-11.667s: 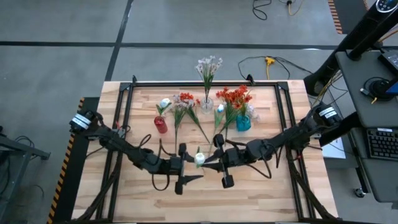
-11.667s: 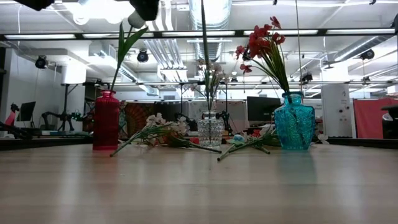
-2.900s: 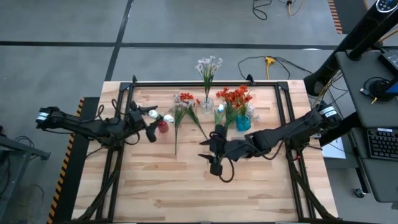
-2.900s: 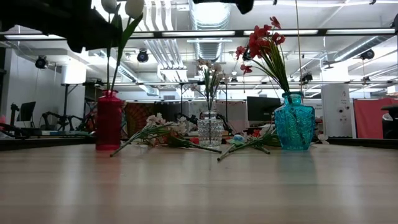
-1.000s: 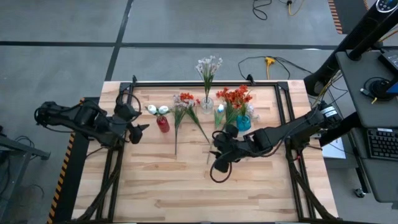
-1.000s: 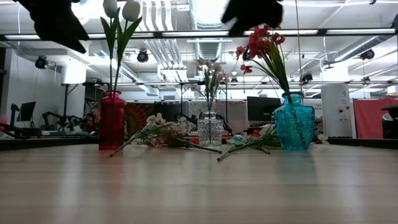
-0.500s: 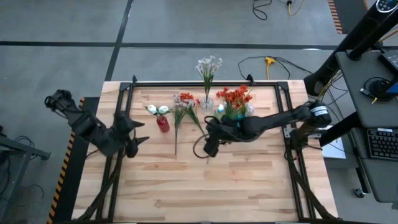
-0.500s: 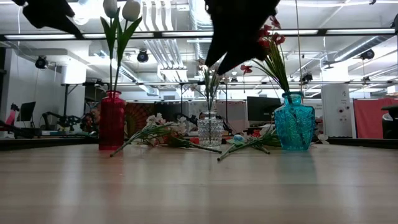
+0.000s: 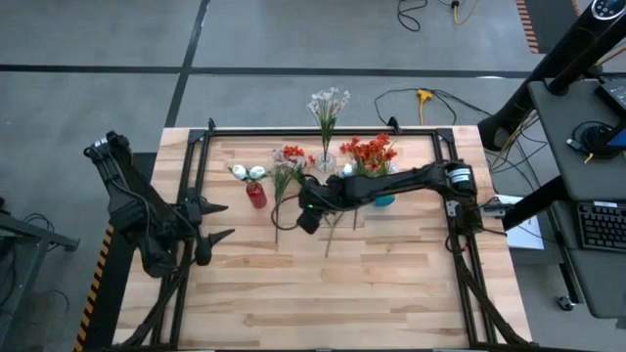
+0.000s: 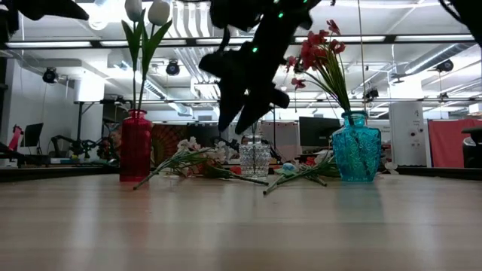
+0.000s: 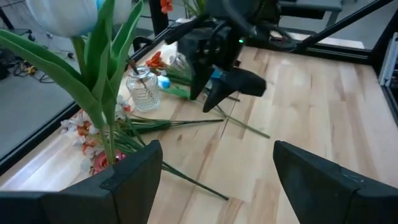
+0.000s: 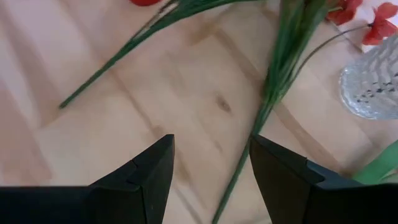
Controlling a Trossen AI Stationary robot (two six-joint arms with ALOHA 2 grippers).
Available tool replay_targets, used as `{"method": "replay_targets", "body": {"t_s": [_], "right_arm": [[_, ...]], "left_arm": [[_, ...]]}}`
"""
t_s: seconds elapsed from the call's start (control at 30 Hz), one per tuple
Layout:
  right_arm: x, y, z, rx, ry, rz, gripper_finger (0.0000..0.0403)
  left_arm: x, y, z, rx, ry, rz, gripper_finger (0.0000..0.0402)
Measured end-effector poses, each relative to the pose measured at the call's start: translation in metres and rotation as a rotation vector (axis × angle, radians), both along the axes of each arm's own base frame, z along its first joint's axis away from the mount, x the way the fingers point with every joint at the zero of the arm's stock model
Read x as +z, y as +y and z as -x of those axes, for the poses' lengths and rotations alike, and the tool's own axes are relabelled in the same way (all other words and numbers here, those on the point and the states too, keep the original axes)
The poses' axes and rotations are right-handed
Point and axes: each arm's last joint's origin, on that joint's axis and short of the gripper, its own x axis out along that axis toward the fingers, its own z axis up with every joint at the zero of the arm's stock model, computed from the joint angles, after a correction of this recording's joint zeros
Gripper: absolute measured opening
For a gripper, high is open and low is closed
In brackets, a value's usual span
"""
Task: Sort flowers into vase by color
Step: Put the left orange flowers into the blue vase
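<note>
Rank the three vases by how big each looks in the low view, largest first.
1. Blue vase: widest and bulkiest.
2. Red vase: about as tall, much slimmer.
3. Clear glass vase: clearly smallest.
The clear vase stands farther back than the other two, so distance makes it look smaller.

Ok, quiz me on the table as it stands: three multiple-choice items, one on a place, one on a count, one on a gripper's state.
1. Where is the right gripper?
A. over the loose stems near the clear vase
B. at the table's right edge
C. inside the blue vase

2. How many white buds stand in the red vase?
A. none
B. two
C. four

3. The left gripper is:
A. shut on a stem
B. open, empty
C. shut, empty

Answers:
1 A, the high view shows it above the loose stems by the clear vase.
2 B, two white buds top its stalks.
3 B, its fingers stand apart with nothing between.
</note>
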Motion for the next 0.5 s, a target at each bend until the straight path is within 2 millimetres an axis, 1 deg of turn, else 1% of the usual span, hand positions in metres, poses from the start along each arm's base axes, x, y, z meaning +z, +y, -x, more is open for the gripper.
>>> {"method": "replay_targets", "body": {"t_s": [0.13, 0.33, 0.5], "right_arm": [[-0.011, -0.010, -0.007, -0.020, 0.033, 0.023, 0.0201], [-0.024, -0.011, -0.013, -0.040, 0.054, 0.070, 0.0201], [-0.027, -0.020, -0.012, -0.074, 0.056, 0.062, 0.0201]], "left_arm": [[-0.002, -0.002, -0.002, 0.008, 0.001, -0.006, 0.0287], [-0.002, -0.003, -0.003, 0.019, -0.011, -0.023, 0.0287], [-0.002, -0.002, -0.002, 0.022, -0.014, -0.027, 0.0287]]}}
